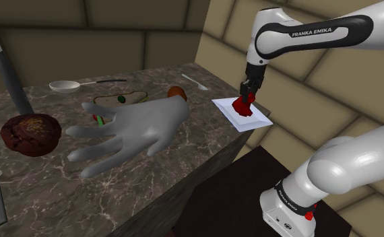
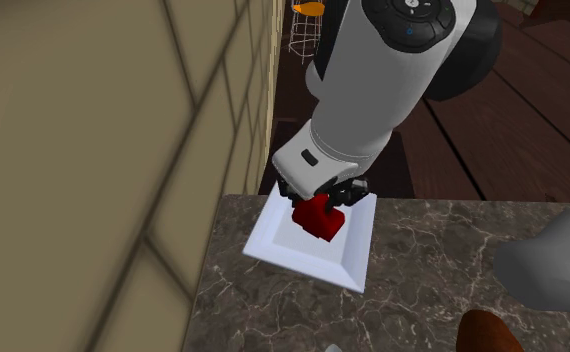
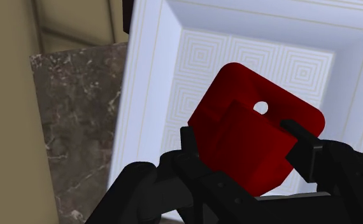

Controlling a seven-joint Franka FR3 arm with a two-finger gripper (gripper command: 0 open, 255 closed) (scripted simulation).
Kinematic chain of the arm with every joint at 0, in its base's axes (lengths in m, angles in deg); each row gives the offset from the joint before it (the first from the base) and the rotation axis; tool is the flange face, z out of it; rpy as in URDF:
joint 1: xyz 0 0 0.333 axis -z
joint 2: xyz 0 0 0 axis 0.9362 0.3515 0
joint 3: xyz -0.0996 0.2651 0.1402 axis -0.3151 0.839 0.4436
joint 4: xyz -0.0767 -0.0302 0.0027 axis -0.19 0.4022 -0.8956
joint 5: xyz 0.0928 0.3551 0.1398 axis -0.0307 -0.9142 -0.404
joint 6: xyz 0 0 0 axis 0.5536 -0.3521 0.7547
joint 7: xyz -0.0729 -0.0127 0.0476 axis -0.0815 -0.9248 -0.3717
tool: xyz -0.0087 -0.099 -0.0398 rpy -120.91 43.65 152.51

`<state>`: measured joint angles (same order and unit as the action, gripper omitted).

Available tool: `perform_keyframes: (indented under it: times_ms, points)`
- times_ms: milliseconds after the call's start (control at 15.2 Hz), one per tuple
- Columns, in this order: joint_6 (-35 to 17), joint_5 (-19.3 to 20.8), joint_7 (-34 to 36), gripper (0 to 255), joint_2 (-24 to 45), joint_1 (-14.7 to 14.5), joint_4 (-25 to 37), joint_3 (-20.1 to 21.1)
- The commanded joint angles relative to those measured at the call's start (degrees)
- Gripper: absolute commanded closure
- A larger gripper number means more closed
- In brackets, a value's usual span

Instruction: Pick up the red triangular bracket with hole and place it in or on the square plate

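**A:** Two black fingers (image 3: 304, 149) pinching hard, the gripper (image 3: 242, 137) clamped on the red bracket (image 3: 237, 95), small round hole showing!

**B:** And where's it sitting?

**A:** Right over the middle of the white square plate (image 3: 151, 76), low above it; touching or not, I can't tell. Plate lies at the corner of the marble counter (image 1: 42, 182), beside the tan wall (image 2: 73, 150).

**B:** Further back?

**A:** Big grey glove (image 1: 133, 128) lies flat mid-counter, well apart from the plate, a brown lump (image 1: 30, 133) off to the shoulder view's left of it, a spoon (image 1: 65, 85) at the far edge
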<state>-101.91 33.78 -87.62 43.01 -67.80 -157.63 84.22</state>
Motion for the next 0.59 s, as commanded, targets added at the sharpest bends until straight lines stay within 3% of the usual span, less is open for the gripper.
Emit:
perform_keyframes:
  times_ms: [0, 198, 264, 528]
  points:
    - [-0.1, 0.0, 0.0, 255, 0.0, 0.0, -0.1, 0.0]
    - [-0.1, 0.0, 0.0, 255, 0.0, 0.0, -0.1, 0.0]
    - [-0.1, 0.0, 0.0, 0, 0.0, 0.0, -0.1, 0.0]
    - [-0.1, 0.0, 0.0, 0, 0.0, 0.0, -0.1, 0.0]
